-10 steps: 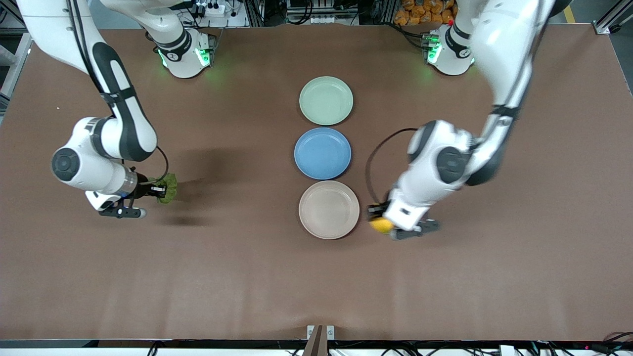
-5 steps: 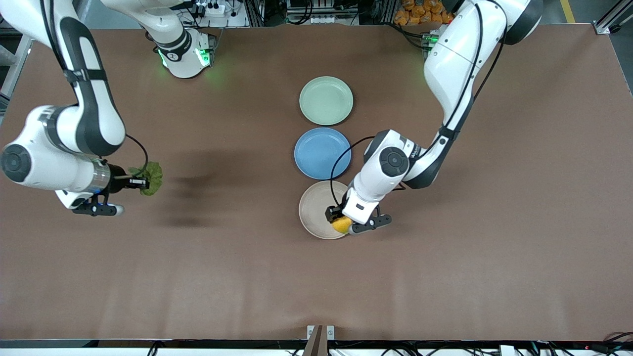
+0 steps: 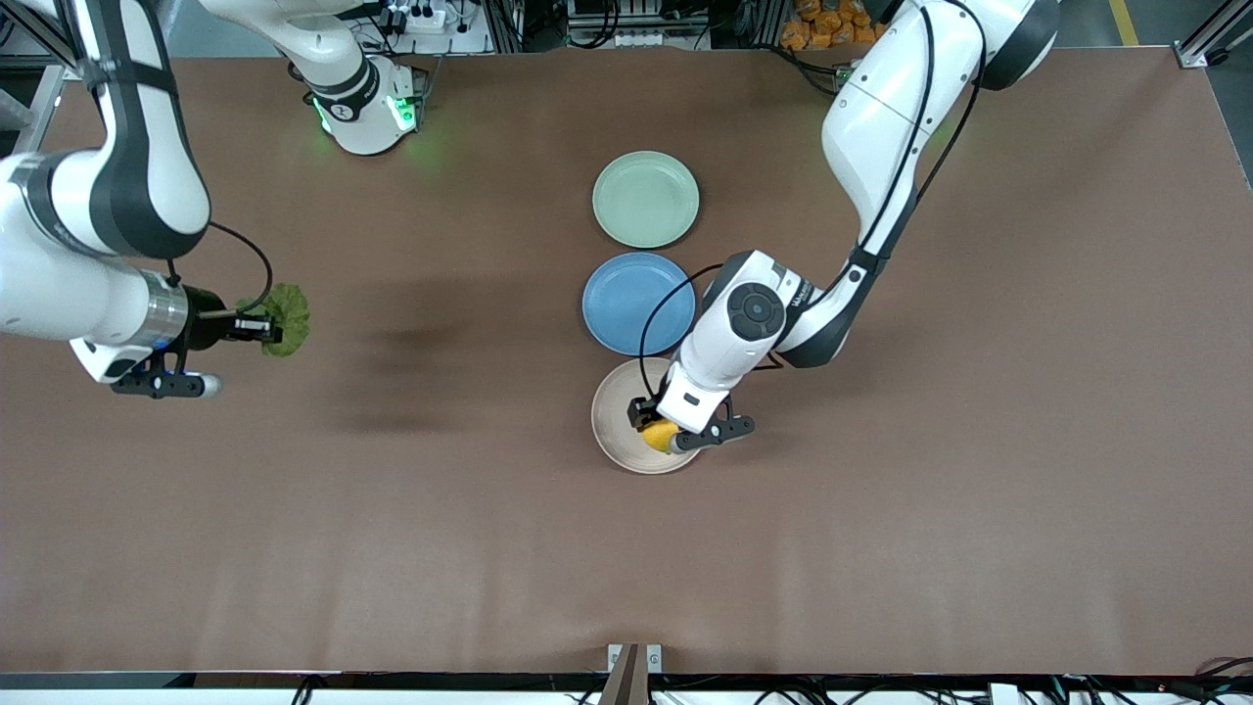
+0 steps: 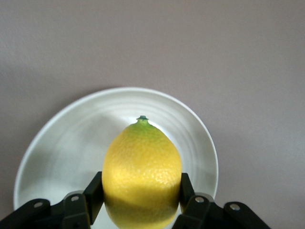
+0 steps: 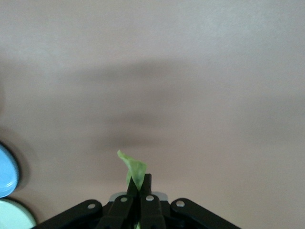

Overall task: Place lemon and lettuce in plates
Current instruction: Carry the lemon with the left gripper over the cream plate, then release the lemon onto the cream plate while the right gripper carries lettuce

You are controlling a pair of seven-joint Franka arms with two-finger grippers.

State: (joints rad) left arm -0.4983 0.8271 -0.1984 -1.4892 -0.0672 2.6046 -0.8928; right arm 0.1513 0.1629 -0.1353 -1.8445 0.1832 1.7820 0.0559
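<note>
Dimpled yellow lemon (image 4: 142, 176) in left gripper (image 3: 654, 431) over beige plate (image 3: 615, 423), right gripper (image 3: 262, 330) pinching seemingly crinkled lettuce (image 3: 284, 318).

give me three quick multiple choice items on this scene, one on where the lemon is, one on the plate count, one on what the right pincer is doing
1. The lemon is over which plate?
A. the mint green plate
B. the blue plate
C. the beige plate

2. How many plates are on the table?
A. two
B. three
C. four

3. The right pincer is
A. shut on the lettuce
B. open and holding nothing
C. shut on the lemon

Answers:
1. C: the left pincer holds the lemon over the beige plate, the plate nearest the front camera.
2. B: the mint green plate, the blue plate and the beige plate lie in a row.
3. A: the right pincer is shut on the lettuce, over bare table toward the right arm's end.
</note>
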